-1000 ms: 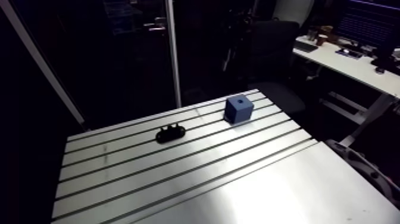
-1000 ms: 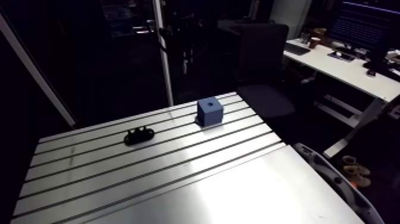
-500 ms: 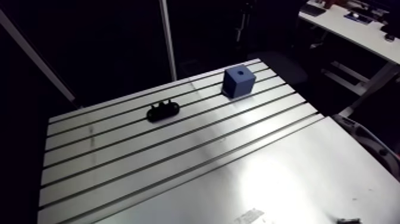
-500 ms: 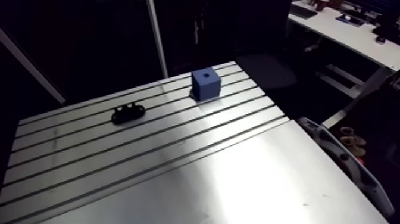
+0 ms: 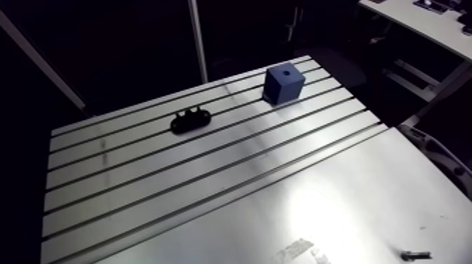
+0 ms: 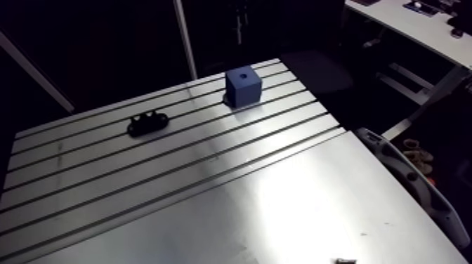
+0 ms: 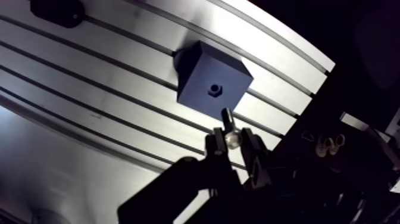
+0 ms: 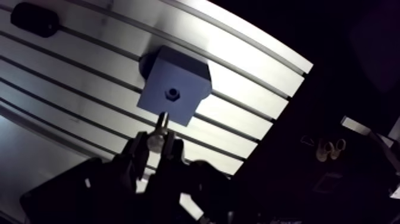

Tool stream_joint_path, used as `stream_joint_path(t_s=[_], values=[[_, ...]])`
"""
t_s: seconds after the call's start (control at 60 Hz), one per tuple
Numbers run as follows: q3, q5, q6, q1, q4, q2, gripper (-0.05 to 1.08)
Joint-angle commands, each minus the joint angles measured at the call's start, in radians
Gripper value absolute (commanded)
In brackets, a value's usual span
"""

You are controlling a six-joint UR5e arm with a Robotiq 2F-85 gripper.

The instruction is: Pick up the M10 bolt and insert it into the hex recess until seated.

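The M10 bolt (image 7: 229,126) is a short metal fastener with a bright, shiny head and a darker, slimmer shank. It is clamped by its head between the two fingertips of the gripper (image 7: 232,143), the fingers pressed on either side of it. Its long axis runs in line with the fingers, head back between the pads and shank tip out ahead, aimed at the blue block (image 7: 211,80). In the wrist view the tip lies at the block edge nearest the gripper, short of the hex recess (image 7: 214,90) in the middle of the block's top face; whether tip and block touch cannot be told.

In the arm view the block stands at the far right of the slotted table (image 5: 211,175). A low black part (image 5: 189,121) lies to its left, well apart, also on the far rows of slots. On the smooth plate at the near right lies a small dark bolt-like piece (image 5: 414,255), too small to tell more
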Motion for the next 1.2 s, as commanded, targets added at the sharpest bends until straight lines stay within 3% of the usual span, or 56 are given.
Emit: stream_joint_path(t_s=[0.017,0.6,1.117,1.2], values=[[0.012,0.0,0.0,-0.001,-0.003,0.011,0.9],[0.057,0.005,0.014,-0.041,-0.026,0.015,0.95],[0.116,0.005,0.009,-0.032,-0.066,0.008,0.97],[0.118,0.014,0.008,-0.031,-0.066,0.008,0.98]])
